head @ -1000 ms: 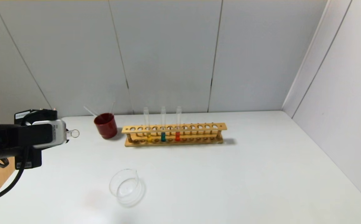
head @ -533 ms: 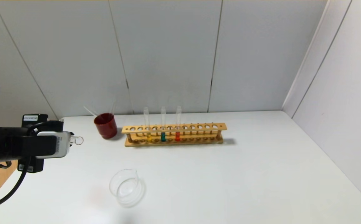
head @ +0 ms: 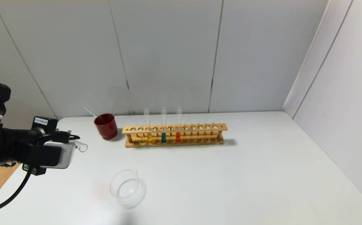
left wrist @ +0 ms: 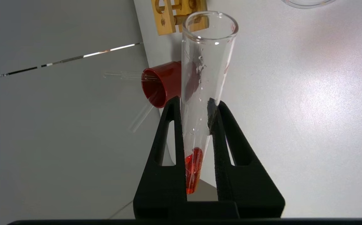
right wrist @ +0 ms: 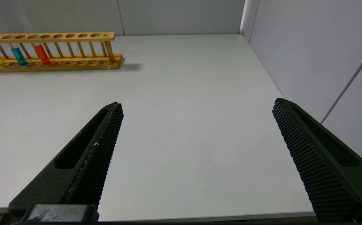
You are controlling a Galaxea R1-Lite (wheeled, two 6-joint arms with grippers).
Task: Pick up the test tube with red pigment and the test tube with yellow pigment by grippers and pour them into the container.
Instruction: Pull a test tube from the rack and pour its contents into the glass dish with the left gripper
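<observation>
3 tubes stand in the rack (head: 174, 135) — left gripper (left wrist: 195, 107) clamps a red-pigment tube (left wrist: 199, 93); right gripper (right wrist: 196, 109) gapes wide.

A tube (left wrist: 204, 78) is held in the left claw (left wrist: 196, 125). To the claw's right, farther back on the surface (head: 262, 175), a cup (head: 106, 126) is set, with a rack (head: 174, 135) beyond it. The beaker (head: 127, 188) is placed nearer, right of the claw.
</observation>
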